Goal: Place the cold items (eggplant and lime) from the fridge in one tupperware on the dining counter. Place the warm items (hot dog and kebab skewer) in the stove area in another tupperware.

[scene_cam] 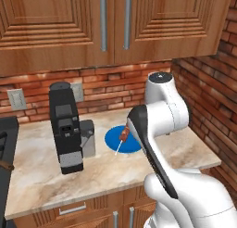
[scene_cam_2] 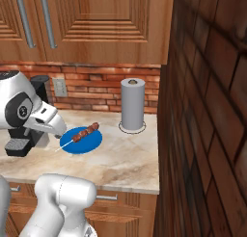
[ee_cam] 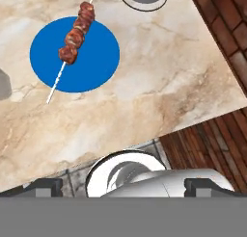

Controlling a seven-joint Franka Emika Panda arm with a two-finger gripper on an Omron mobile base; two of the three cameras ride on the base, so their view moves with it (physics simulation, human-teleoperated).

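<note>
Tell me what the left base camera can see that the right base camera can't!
Left base view alone: the black coffee machine standing whole, a dark stove edge and the far-left wall outlet.
Right base view alone: the grey paper towel roll standing on the counter.
Both: the kebab skewer lying on the blue plate, the marble counter, the wooden cabinets and the white arm.

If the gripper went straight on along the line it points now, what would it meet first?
Probably bare marble counter. The open gripper looks down at the countertop, and the middle of its view is stone beside the blue plate holding the kebab skewer. Depth is unclear.
</note>
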